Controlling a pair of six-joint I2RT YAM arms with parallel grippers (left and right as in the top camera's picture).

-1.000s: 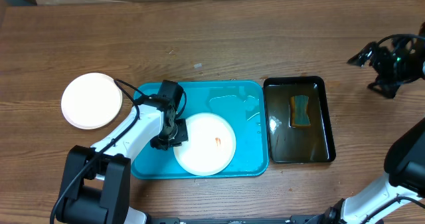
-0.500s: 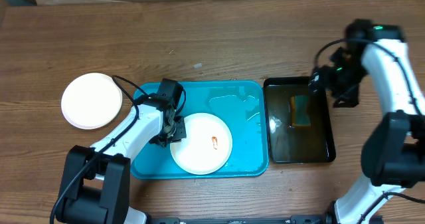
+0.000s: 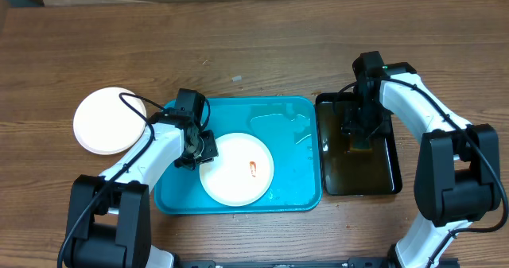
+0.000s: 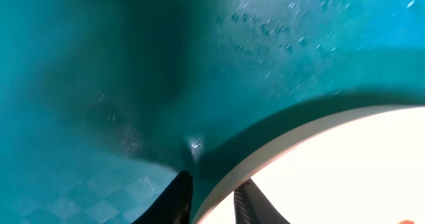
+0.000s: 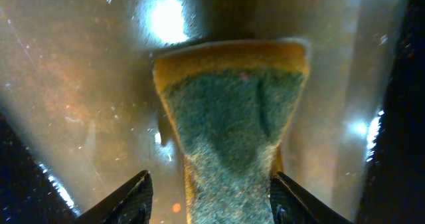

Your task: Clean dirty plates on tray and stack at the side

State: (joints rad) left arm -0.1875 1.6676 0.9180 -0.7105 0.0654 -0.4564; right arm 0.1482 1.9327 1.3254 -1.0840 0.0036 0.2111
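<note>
The left pincer [image 4: 211, 201] held the smeared plate [image 3: 236, 172] narrowly by its rim; the right pincer [image 5: 209, 196] was down astride the sponge [image 5: 229, 117], closing on it.

The overhead camera looks straight down on the whole desk [image 3: 262, 53] from well above. The left wrist camera sits very near the turquoise tray [image 4: 99, 84], looking past its pincer [image 4: 212, 187] at the white plate [image 4: 345, 177] rim. The right wrist camera hangs near the sponge [image 5: 229, 117] in the black tray [image 5: 66, 84]. Overhead shows both trays, the black one on the right.
</note>
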